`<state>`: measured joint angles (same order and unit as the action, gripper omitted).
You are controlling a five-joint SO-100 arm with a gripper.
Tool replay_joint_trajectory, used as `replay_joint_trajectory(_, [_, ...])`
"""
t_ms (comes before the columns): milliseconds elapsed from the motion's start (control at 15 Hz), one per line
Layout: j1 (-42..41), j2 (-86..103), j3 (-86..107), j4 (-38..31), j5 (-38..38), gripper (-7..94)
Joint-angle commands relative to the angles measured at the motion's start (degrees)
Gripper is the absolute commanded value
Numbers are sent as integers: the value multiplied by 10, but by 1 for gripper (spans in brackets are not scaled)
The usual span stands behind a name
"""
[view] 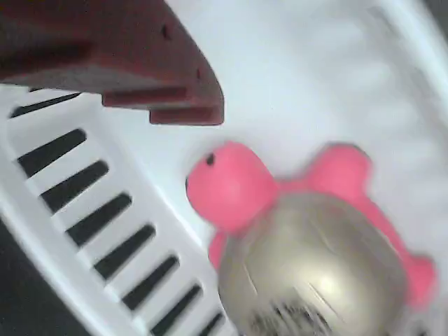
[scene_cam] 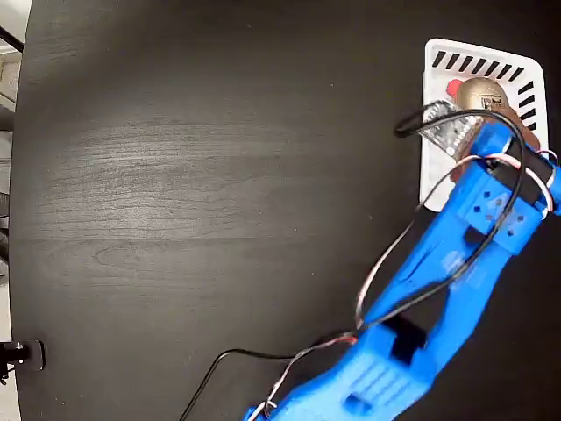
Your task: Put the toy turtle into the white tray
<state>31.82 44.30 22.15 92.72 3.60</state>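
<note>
Dark wooden table (scene_cam: 219,175) carries the white tray (scene_cam: 436,140) at two o'clock; the toy turtle (view: 308,259) lies inside, released by the gripper (scene_cam: 478,110), open above; retreat next

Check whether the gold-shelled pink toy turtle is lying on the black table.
No, the toy turtle sits inside the white tray, beside its black slots.

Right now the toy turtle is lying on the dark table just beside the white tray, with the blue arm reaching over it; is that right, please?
Not quite. The toy turtle is inside the white tray, not on the dark table beside it. The wrist view shows it lying on the tray's white floor next to the black slots. The blue arm does reach over it, as the fixed view shows.
</note>
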Motion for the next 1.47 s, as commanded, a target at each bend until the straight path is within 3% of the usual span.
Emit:
replay_joint_trajectory(0, [-52, 186, 68, -14, 35, 15])
replay_joint_trajectory(133, [-117, 279, 164, -46, 60, 0])
replay_joint_trajectory(333, [-218, 413, 318, -102, 78, 0])
replay_joint_trajectory(533, [-303, 601, 574, -212, 65, 0])
replay_joint_trajectory(733, [-368, 755, 775, -249, 76, -1])
replay_joint_trajectory(1133, [-383, 1049, 1135, -309, 59, -1])
replay_joint_trajectory(1400, [-362, 1266, 1312, -265, 35, -1])
